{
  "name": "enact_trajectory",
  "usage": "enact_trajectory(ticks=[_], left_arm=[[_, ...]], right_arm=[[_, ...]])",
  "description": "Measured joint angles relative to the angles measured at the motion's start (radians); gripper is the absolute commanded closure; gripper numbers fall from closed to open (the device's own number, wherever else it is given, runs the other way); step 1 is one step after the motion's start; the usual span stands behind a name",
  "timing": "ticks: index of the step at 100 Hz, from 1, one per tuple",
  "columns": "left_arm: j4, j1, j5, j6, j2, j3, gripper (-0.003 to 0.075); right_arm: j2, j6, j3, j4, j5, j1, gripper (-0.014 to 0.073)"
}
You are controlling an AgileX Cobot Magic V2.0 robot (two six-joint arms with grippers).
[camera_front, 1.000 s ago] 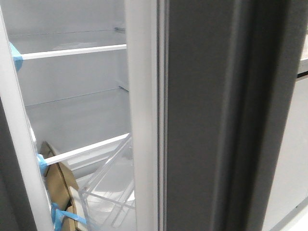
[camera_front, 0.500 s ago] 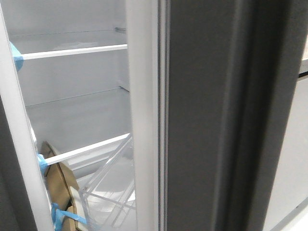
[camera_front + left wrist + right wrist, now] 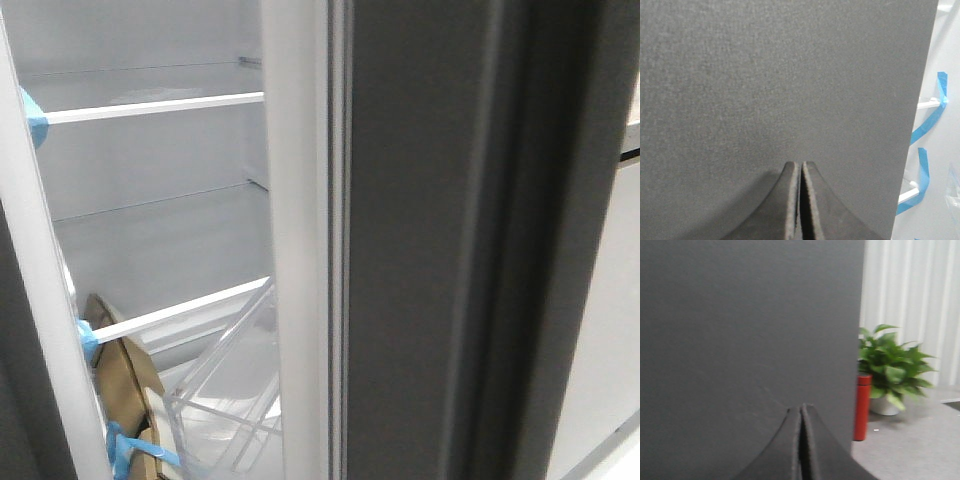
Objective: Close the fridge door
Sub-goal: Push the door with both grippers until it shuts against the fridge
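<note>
Fridge door [image 3: 440,250] ajar, white inside and clear bin [image 3: 225,400] showing; left gripper [image 3: 801,167] and right gripper [image 3: 801,410] both pinched closed, empty, facing dark grey panels

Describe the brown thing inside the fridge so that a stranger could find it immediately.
Look into the white fridge interior, then down to its lower corner beside the white door frame. There a flat brown cardboard piece leans below the lower shelf. It alone is brown, and blue tape crosses it.

Red bottle [image 3: 862,407] beside potted plant [image 3: 892,370]; blue tape [image 3: 932,112] strips.
</note>
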Motion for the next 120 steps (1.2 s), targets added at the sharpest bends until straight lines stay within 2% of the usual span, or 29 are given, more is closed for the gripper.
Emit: enact_trajectory(ticks=[19, 32, 44, 80, 120], left_arm=[[0.0, 0.0, 0.0, 0.0, 0.0, 0.0, 0.0741], [0.0, 0.0, 0.0, 0.0, 0.0, 0.0, 0.0741], [0.0, 0.0, 0.0, 0.0, 0.0, 0.0, 0.0741], [0.0, 0.0, 0.0, 0.0, 0.0, 0.0, 0.0741], [0.0, 0.0, 0.0, 0.0, 0.0, 0.0, 0.0741]], right_arm=[[0.106, 0.0, -0.117, 0.0, 0.062, 0.165, 0.067], [0.156, 0.0, -0.14, 0.0, 0.065, 0.284, 0.067], [0.194, 0.0, -0.141, 0.0, 0.056, 0.346, 0.067], [0.309, 0.0, -0.147, 0.003, -0.034, 0.368, 0.067], [0.545, 0.042, -0.147, 0.026, -0.298, 0.378, 0.067]])
